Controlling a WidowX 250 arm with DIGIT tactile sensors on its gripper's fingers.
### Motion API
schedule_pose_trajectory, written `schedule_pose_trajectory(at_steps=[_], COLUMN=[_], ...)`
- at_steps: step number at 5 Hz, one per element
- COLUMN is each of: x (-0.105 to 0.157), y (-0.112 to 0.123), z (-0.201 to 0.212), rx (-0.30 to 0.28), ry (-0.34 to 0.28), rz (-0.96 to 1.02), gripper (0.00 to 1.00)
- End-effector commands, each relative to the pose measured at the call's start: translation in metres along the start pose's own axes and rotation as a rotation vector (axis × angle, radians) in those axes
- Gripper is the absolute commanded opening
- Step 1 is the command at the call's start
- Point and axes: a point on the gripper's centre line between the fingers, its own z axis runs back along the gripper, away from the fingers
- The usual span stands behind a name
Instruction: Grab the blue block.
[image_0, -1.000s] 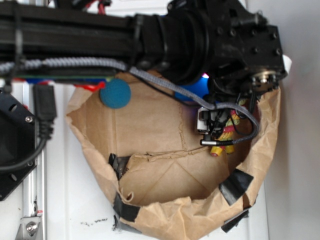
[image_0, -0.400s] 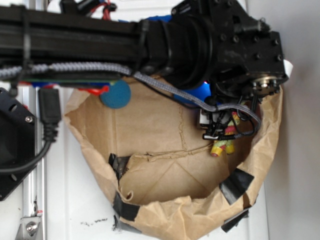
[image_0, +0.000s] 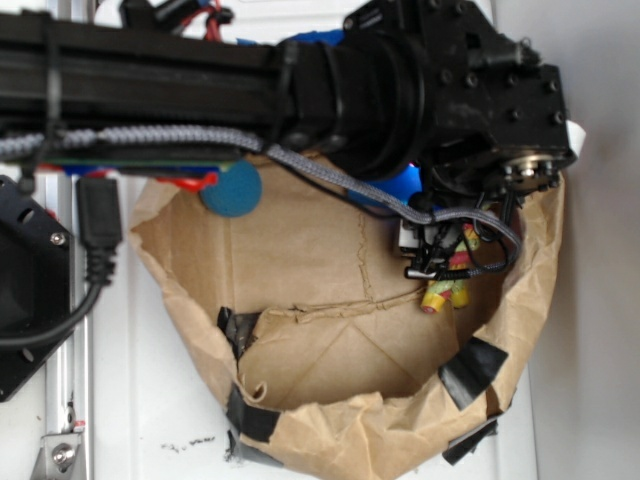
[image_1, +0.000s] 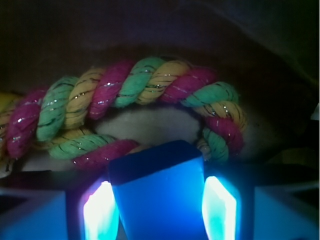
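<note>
The blue block (image_1: 159, 195) stands upright between the two lit fingers of my gripper (image_1: 157, 202) in the wrist view, and both pads lie against its sides. From the exterior view only a strip of the blue block (image_0: 400, 185) shows under the black wrist, at the back right of the brown paper bag (image_0: 330, 420). The arm hides the fingers there.
A twisted rope toy (image_1: 135, 87) in pink, green and yellow lies just beyond the block; the rope toy (image_0: 452, 272) sits by the bag's right wall. A fuzzy teal ball (image_0: 232, 192) rests at the bag's back left rim. Black tape (image_0: 470, 368) patches the bag's front edge.
A second ago the arm sat slightly higher in the frame; it has since shifted over the bag, covering more of the ball. Nothing moved in the last half second.
</note>
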Motion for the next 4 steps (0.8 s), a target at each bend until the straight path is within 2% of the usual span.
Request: schedule_pose_trajectory(at_steps=[1, 2, 3, 4], x=[-0.01, -0.028, -0.05, -0.056], y=[-0.019, -0.032, -0.042, -0.046], z=[0.048, 0.079, 0.116, 0.13], rx=[-0.038, -0.056, -0.041, -0.068], ry=[-0.08, -0.113, -0.067, -0.045], rz=[-0.033, -0.033, 0.026, 0.109], gripper=[0.0, 0.0, 0.0, 0.0])
